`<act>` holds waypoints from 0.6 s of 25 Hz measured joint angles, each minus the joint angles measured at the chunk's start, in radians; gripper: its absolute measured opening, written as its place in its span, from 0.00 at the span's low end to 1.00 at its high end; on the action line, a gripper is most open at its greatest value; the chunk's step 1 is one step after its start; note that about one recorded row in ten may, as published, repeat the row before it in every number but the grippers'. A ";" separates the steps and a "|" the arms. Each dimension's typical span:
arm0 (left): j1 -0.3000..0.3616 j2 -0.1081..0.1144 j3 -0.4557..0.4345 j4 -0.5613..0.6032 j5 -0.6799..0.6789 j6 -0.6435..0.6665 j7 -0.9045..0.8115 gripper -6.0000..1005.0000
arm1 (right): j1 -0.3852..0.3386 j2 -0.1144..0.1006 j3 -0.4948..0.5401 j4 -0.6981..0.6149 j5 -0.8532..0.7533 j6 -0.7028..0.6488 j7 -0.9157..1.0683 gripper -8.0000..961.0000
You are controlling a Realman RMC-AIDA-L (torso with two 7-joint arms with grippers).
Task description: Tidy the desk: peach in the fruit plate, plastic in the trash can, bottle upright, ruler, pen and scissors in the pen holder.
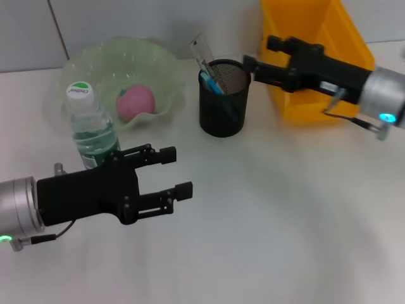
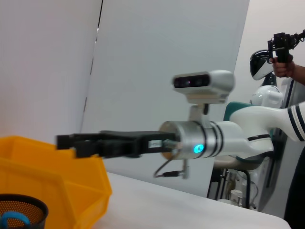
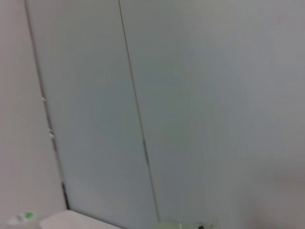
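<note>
Left gripper (image 1: pixel 180 171) was seen in the head view low on the robot's left, above the bench (image 1: pixel 266 221), just in front of the bottle (image 1: pixel 92 123). Its jaws were spread wide with nothing between them.

Right gripper (image 1: pixel 248 68) was held over the gap between the pen holder (image 1: pixel 223 98) and the yellow bin (image 1: pixel 316 57), its tip at the holder's rim on the robot's right. Fingers were open. Same gripper was caught by the left wrist view (image 2: pixel 64 141), stretched out above the bin's edge (image 2: pixel 52 176), and the state was less clear there.

Bottle was standing upright, green-and-white cap on top, beside the plate (image 1: pixel 120 69) at its near left rim. Peach (image 1: pixel 135 103) was lying inside the plate. Plate was pale green, translucent, wavy-edged.

Pen holder was a black mesh cup, between plate and bin. A clear ruler (image 1: pixel 201 52) and a blue item (image 1: pixel 212 82) were stuck up out of it, leaning toward the robot's left. What the blue item was could not be told. A blue loop was visible inside the cup (image 2: pixel 19 212) in the left wrist view.

Right wrist view was filled mostly by grey wall panels.
</note>
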 joint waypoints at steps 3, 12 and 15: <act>0.000 0.001 0.006 0.032 0.013 0.003 -0.052 0.73 | -0.053 -0.022 0.000 -0.068 -0.043 -0.099 0.109 0.85; -0.002 0.001 0.011 0.046 0.034 0.006 -0.084 0.73 | -0.061 -0.156 0.002 -0.083 -0.310 -0.356 0.367 0.85; -0.007 0.002 0.013 0.044 0.035 0.006 -0.086 0.73 | -0.051 -0.167 0.003 -0.085 -0.356 -0.402 0.375 0.85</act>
